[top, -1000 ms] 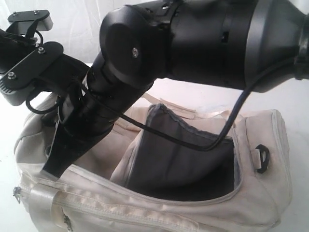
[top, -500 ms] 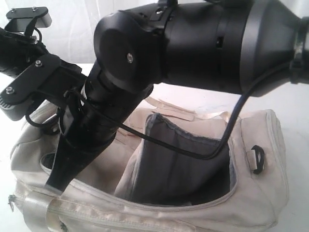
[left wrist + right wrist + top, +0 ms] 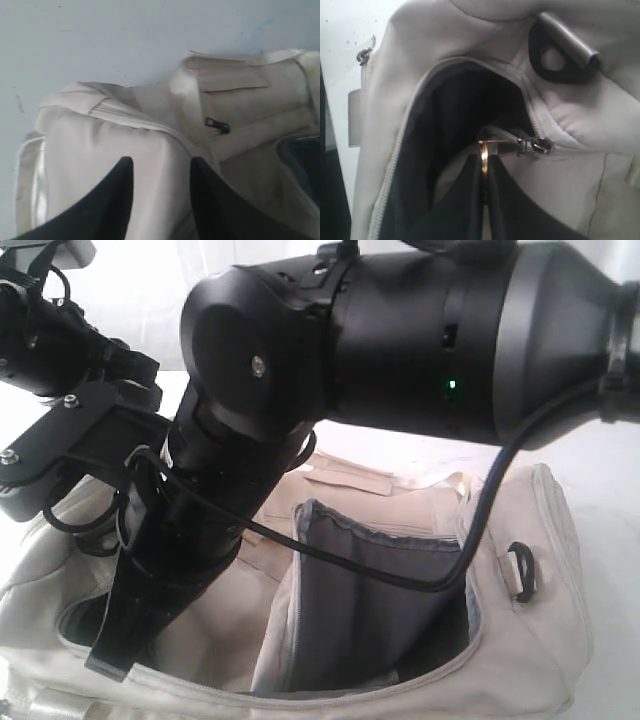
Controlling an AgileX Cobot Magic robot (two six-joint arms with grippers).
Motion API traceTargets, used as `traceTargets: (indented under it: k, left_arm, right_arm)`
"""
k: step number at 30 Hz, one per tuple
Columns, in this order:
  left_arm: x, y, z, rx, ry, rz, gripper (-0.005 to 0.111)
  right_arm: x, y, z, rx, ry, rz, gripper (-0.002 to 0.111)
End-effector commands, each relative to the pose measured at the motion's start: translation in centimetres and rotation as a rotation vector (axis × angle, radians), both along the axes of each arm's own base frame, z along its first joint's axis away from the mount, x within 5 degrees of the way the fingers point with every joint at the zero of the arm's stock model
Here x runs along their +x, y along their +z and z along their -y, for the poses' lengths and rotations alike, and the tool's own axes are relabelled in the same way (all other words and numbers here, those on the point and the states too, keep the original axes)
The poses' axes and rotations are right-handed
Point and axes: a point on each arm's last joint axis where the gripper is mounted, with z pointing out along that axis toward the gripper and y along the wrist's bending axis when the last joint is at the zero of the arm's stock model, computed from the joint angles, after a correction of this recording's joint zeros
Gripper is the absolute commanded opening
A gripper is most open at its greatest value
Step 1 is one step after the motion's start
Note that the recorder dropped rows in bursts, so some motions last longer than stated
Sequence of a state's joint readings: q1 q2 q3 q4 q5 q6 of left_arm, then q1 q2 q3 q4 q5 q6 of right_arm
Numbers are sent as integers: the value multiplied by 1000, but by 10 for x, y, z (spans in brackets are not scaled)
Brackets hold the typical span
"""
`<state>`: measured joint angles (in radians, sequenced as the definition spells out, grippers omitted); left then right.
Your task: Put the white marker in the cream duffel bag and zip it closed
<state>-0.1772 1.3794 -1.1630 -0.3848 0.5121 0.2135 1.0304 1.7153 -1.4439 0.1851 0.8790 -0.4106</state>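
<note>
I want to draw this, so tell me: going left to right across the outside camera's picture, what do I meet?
Black bracket → big round black joint → grey lining inside the open cream duffel bag → black plastic loop on the bag's end.

Bright, washed-out, softly blurred throughout

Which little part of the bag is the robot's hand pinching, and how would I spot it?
Find the big cream bag, then its dark open mouth edged with zipper teeth. Where the two rows of teeth meet sits the metal zipper pull, its thin gold-coloured ring pinched in the right hand. Unlike the chunky black plastic loop nearby, it is tiny and shiny.
</note>
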Motion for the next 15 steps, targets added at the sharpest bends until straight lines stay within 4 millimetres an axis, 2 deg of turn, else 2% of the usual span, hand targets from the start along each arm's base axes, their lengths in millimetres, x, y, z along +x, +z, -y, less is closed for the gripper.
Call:
traceTargets:
  k: [1, 3, 15]
  left_arm:
    - [-7, 5, 7, -48, -85, -12, 61]
    - [-8, 4, 7, -43, -93, -24, 65]
    - [-15, -2, 13, -22, -174, -92, 64]
  right_arm:
    - [-4, 4, 0, 11, 16, -4, 0]
    - [-4, 4, 0, 8, 17, -7, 0]
    - [-4, 4, 0, 8, 17, -7, 0]
